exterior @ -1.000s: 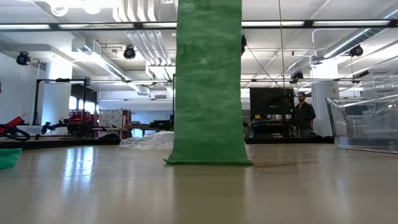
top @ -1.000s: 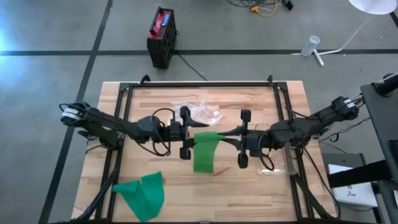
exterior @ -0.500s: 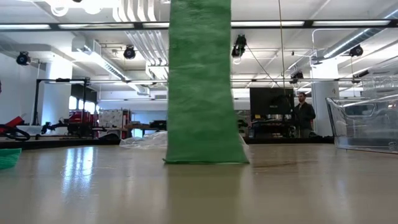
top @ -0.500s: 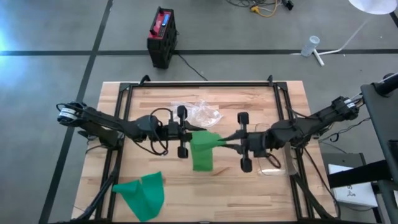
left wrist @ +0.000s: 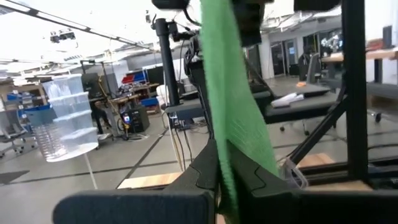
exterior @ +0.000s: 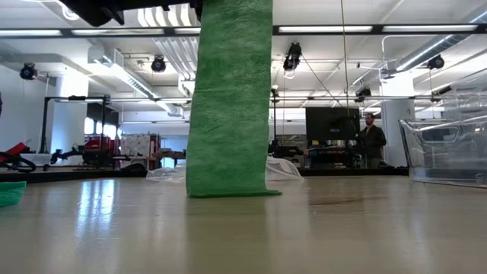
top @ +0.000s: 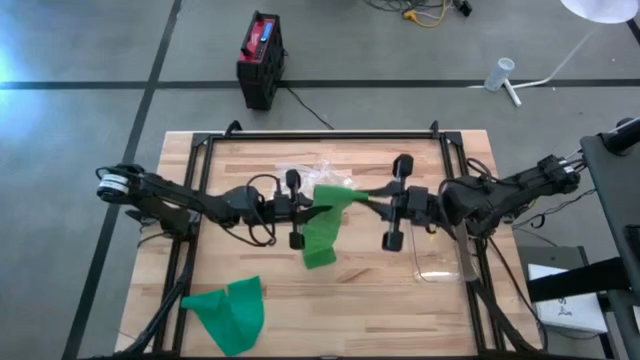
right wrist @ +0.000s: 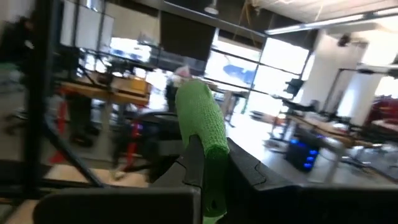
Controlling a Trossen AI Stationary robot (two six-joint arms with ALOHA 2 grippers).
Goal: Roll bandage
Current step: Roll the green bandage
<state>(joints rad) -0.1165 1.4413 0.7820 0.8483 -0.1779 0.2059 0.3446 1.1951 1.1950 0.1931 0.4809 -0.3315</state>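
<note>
A: Bandage (top: 322, 222) status? Rolled yet?

B: Nope, hanging flat mid-bench. Left gripper (top: 305, 210) at 9 o'clock and right gripper (top: 372, 195) at 3 o'clock, jaws clenched on its top.

I see crumpled clear plastic wrap (top: 322, 176) lying far-centre on the wooden table (top: 400, 300), a clear plastic container (exterior: 445, 151) at its right side, and a red-and-black case (top: 260, 58) on the floor beyond. A person (exterior: 371, 141) stands in the background.

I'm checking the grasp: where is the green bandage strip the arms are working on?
In the high view, the bandage strip hangs mid-table between the left gripper and right gripper, both shut on it, by the crumpled plastic wrapper.
</note>
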